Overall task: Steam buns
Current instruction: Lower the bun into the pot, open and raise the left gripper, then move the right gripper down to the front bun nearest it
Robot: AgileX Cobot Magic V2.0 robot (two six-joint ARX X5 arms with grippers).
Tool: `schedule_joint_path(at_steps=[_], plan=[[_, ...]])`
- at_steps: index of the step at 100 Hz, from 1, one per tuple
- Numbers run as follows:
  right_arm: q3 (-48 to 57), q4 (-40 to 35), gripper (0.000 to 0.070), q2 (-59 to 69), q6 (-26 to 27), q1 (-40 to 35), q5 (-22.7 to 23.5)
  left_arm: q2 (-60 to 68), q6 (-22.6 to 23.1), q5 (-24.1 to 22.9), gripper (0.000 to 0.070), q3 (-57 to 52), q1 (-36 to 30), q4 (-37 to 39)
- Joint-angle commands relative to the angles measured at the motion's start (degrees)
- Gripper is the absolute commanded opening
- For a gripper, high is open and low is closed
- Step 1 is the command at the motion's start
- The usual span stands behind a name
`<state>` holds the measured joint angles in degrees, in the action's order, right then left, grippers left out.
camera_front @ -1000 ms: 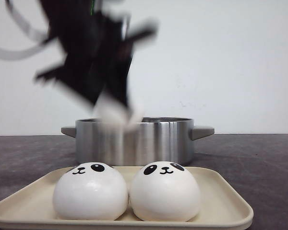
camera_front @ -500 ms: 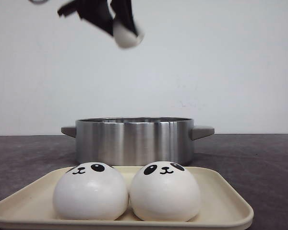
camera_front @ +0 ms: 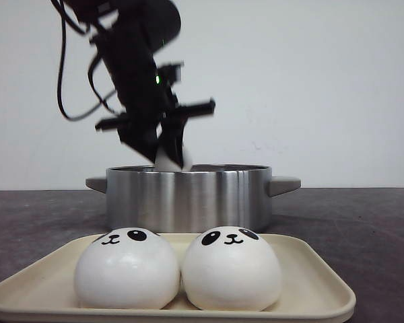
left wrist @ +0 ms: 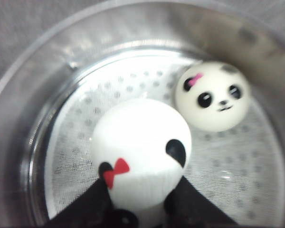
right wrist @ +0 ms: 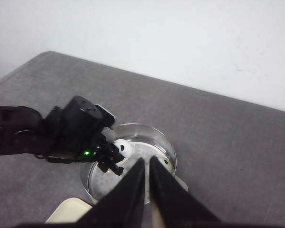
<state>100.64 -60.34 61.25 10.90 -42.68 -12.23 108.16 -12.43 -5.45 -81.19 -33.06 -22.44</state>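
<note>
Above the steel pot [camera_front: 188, 196], left gripper [left wrist: 141, 209] jaws clamp a bun [left wrist: 141, 160]; right gripper [right wrist: 145, 183] nearly closed, empty.

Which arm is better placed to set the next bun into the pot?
Left. Its claw already holds a bun over the pot; the right claw hangs high, empty.

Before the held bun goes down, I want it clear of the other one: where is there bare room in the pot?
The mesh floor is bare across most of the pot. Only the pink-bow bun sits there, near the wall. The held bun hangs in the left gripper over open mesh.
</note>
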Motion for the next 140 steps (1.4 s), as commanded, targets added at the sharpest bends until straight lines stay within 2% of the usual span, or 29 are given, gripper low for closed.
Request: schedule_joint_path(at_steps=[1,13,31,40,58,80,101,110,140], plan=[[0.94,-0.48,0.0009,0.57,0.22,-0.48,-0.28,1.81,1.95,0.07,0.0092,-0.96,-0.22,1.46],[0.94,-2.19,0.0009,0.57,0.22,-0.48,-0.31,3.19,2.69,0.07,0.0217,-0.96,0.02,3.26],[0.94,-2.75,0.0009,0.55,0.24,-0.48,-0.33,3.26,2.71,0.04,0.0516,-1.64,0.2,4.66],[0.94,-2.75,0.0009,0.57,0.24,-0.48,-0.33,3.23,2.75,0.07,0.0604,-2.93,0.33,3.8],[0.92,-2.84,0.0009,0.85,0.07,-0.46,-0.35,3.08,2.75,0.07,0.0605,-7.13,0.48,-0.79],[-0.13,-4.09,0.0009,2.97,0.02,-0.2,-0.31,1.55,2.43,-0.15,0.054,-16.02,0.46,-15.06],[-10.43,-3.67,0.0009,5.51,0.9,-0.15,0.79,-7.56,-2.29,-0.92,0.054,-16.11,-0.83,-19.85],[-17.51,-0.5,0.0009,5.7,2.97,-0.22,3.96,-12.44,-2.19,-1.66,0.054,-16.11,-2.03,-20.28],[-38.34,12.0,0.0012,5.77,13.14,-0.9,20.15,-29.07,-2.19,-2.32,0.054,-16.11,-6.19,-23.56]])
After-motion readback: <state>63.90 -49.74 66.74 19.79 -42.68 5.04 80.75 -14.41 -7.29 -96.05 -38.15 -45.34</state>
